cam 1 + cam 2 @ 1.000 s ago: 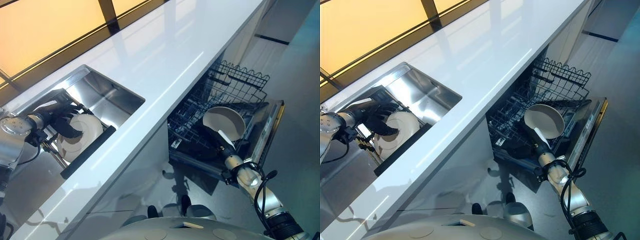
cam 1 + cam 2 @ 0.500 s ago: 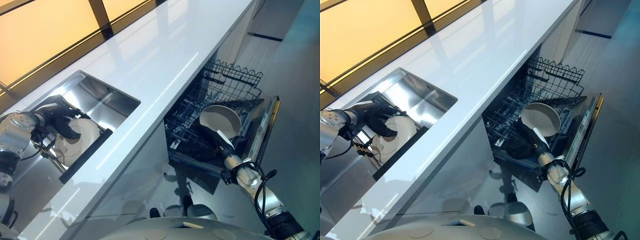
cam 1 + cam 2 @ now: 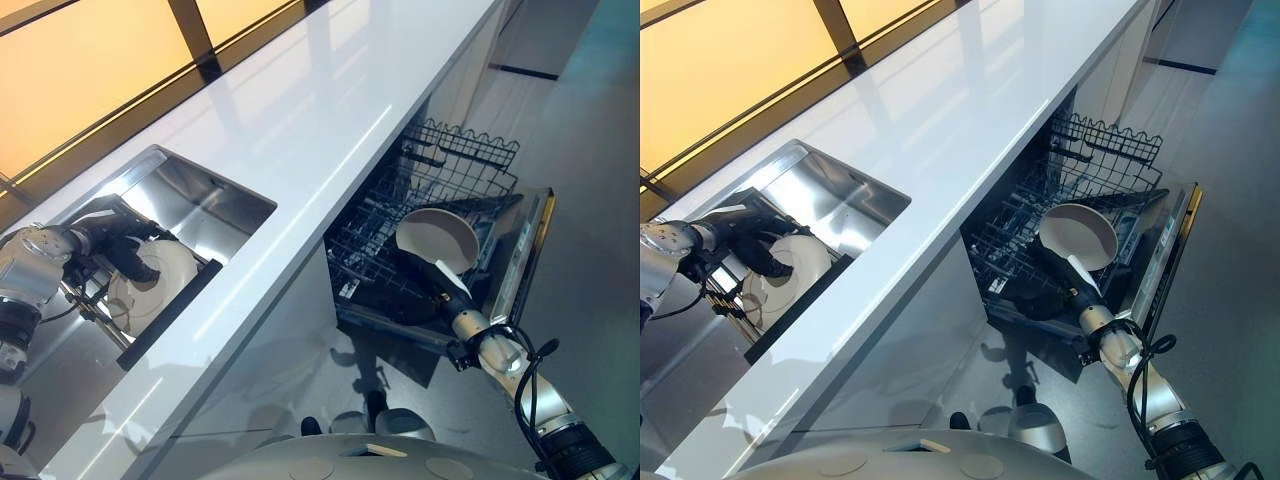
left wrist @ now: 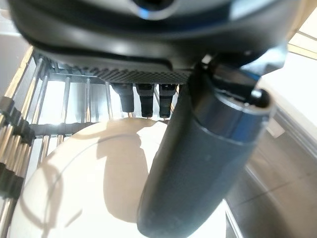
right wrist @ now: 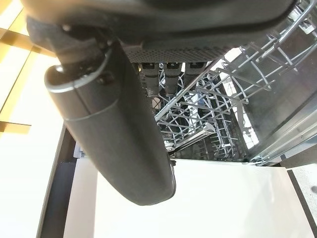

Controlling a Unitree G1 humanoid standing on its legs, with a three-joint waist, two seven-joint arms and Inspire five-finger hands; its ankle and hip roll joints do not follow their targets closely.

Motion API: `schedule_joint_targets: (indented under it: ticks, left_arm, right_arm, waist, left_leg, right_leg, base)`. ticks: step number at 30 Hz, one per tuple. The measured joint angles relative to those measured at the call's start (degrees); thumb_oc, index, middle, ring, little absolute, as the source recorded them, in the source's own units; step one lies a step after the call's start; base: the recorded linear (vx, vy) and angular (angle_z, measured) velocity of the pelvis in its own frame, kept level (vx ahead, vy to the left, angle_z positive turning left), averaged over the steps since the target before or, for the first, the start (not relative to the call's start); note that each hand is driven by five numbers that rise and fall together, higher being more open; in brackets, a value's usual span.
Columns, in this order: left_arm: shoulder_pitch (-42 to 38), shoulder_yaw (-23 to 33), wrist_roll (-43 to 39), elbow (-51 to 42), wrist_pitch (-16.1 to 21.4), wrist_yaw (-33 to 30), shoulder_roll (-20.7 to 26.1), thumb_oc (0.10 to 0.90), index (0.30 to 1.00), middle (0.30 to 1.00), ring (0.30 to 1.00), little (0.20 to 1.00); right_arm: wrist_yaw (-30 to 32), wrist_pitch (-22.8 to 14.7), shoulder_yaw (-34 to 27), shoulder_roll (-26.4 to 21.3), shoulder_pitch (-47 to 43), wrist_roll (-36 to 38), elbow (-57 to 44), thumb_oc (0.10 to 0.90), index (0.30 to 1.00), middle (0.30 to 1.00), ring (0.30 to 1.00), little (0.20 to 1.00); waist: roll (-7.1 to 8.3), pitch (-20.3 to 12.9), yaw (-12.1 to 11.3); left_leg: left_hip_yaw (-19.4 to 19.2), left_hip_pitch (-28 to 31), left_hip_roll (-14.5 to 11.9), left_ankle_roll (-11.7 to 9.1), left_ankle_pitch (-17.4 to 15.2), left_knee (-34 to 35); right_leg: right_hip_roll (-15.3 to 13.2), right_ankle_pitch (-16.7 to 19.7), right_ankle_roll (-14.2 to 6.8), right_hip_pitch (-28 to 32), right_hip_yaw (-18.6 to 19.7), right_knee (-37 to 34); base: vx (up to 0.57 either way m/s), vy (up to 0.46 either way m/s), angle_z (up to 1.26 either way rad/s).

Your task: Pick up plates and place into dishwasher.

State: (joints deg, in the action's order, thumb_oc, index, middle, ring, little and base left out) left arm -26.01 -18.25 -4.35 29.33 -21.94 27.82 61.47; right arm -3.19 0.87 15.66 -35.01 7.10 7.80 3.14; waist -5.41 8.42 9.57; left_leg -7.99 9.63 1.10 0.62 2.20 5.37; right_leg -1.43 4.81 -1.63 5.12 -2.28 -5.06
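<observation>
The left hand (image 3: 128, 252) was open over a white plate (image 3: 165, 280) standing in the sink (image 3: 215, 200) rack. The right hand (image 3: 1048, 278) held a plate (image 3: 1078, 235) over the dishwasher rack (image 3: 1100, 165). No legible writing showed.

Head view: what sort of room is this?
A kitchen, most likely: a steel sink set in a long white counter, with an open dishwasher and its wire rack pulled out.
</observation>
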Motion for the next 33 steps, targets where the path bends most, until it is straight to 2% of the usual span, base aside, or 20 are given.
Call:
schedule_joint_targets:
  ticks: [6,16,17,18,20,21,22,23,25,29,33]
  left_arm:
    - [0.0,0.1,1.5,-1.7,-1.6,1.8,-0.1,0.800,0.900,0.900,0.900,0.900]
    - [0.1,0.9,7.0,-2.3,-1.5,5.7,-0.3,0.800,0.900,0.900,0.900,0.900]
    - [0.1,0.9,7.7,-2.2,-1.5,6.5,-0.3,0.490,0.634,0.634,0.634,0.590]
    - [0.1,0.8,8.6,-2.1,-1.5,7.9,-0.3,0.429,0.582,0.582,0.582,0.529]
    - [-0.2,0.9,10.4,-2.1,-1.6,10.1,-0.3,0.416,0.571,0.571,0.571,0.516]
    - [-0.7,0.8,11.8,-2.1,-1.7,11.4,-0.2,0.443,0.594,0.594,0.594,0.543]
    - [-0.7,0.6,13.8,-3.3,-2.2,14.8,0.0,0.558,0.693,0.693,0.693,0.658]
    - [-0.9,0.8,15.9,-4.4,-2.9,15.5,0.1,0.476,0.622,0.622,0.622,0.576]
    - [-0.7,1.3,19.1,-6.7,-4.2,18.8,1.4,0.476,0.622,0.622,0.622,0.576]
    - [0.3,1.5,22.6,-12.8,-7.0,25.2,4.6,0.372,0.533,0.533,0.533,0.472]
    - [0.1,1.6,23.4,-13.5,-8.1,27.0,4.6,0.377,0.538,0.538,0.538,0.477]
  right_arm:
    - [0.0,0.1,0.0,-0.1,0.0,0.0,0.0,0.800,0.900,0.900,0.900,0.900]
    - [-1.0,0.4,0.0,-0.5,-0.1,0.0,-0.1,0.800,0.900,0.900,0.900,0.900]
    - [-1.2,0.4,0.1,-0.7,-0.1,0.0,-0.2,0.800,0.900,0.900,0.900,0.900]
    - [-1.4,0.4,0.1,-0.9,-0.1,0.0,-0.3,0.800,0.900,0.900,0.900,0.900]
    - [-1.8,0.4,0.1,-1.0,-0.2,0.0,-0.3,0.800,0.900,0.900,0.900,0.900]
    - [-2.0,0.4,0.1,-1.2,-0.3,0.0,-0.3,0.800,0.900,0.900,0.900,0.900]
    - [-2.2,0.4,0.1,-1.6,-0.3,0.0,-0.4,0.800,0.900,0.900,0.900,0.900]
    - [-2.3,0.4,0.1,-2.0,-0.3,0.0,-0.5,0.800,0.900,0.900,0.900,0.900]
    - [-2.4,0.4,0.5,-2.6,-0.3,0.1,-1.1,0.800,0.900,0.900,0.900,0.900]
    - [-2.2,0.4,2.2,-4.4,-0.6,1.2,-1.6,0.800,0.900,0.900,0.900,0.900]
    - [-2.0,0.8,2.9,-4.8,-1.0,2.4,-1.6,0.800,0.900,0.900,0.900,0.900]
  waist:
    - [0.05,0.0,-0.3]
    - [0.06,0.0,-0.2]
    - [0.06,0.0,-0.1]
    - [0.05,0.0,0.0]
    - [0.05,0.0,0.1]
    - [0.04,0.0,0.1]
    - [-0.01,0.0,0.2]
    - [-0.01,0.0,0.2]
    - [0.00,0.0,0.5]
    - [-0.26,-0.1,0.8]
    - [-0.72,0.0,0.9]
  left_leg:
    - [0.0,0.1,0.0,0.0,0.0,0.0]
    - [-0.3,0.6,0.0,0.3,0.1,0.0]
    - [-0.3,0.6,-0.1,0.3,0.1,0.0]
    - [-0.3,0.6,-0.1,0.3,0.1,0.0]
    - [-0.3,0.6,-0.1,0.3,0.1,0.0]
    - [-0.3,0.6,-0.1,0.3,0.1,0.0]
    - [-0.3,0.6,0.0,0.3,0.0,0.0]
    - [-0.4,0.6,0.0,0.4,0.0,0.0]
    - [-0.5,0.7,0.0,0.5,-0.3,-0.2]
    - [-1.2,1.9,0.1,0.1,-0.7,-0.3]
    - [-1.0,2.8,0.1,-0.2,-1.2,-0.3]
  right_leg:
    - [0.0,0.0,0.0,0.1,0.0,0.0]
    - [0.1,0.0,0.0,0.3,0.1,0.0]
    - [0.1,0.0,0.0,0.3,0.1,0.0]
    - [0.1,0.0,0.0,0.3,0.1,0.0]
    - [0.1,0.0,0.0,0.3,0.2,0.0]
    - [0.1,0.0,0.0,0.3,0.2,0.0]
    - [0.1,0.0,0.0,0.3,0.3,0.0]
    - [0.1,0.0,0.0,0.3,0.4,0.0]
    - [0.1,0.1,0.2,0.3,0.6,0.0]
    - [0.0,0.2,0.3,0.9,0.9,0.0]
    - [0.0,0.2,0.2,1.3,0.1,0.0]
  base:
    - [0.00,0.000,0.00]
    - [0.00,0.001,0.00]
    - [0.00,0.000,0.00]
    - [0.00,0.000,0.00]
    - [0.00,0.000,0.00]
    - [-0.03,0.010,-0.03]
    - [-0.04,0.010,-0.04]
    - [-0.04,0.002,-0.04]
    - [-0.04,-0.002,-0.07]
    - [-0.03,-0.012,-0.22]
    - [-0.03,-0.008,-0.12]
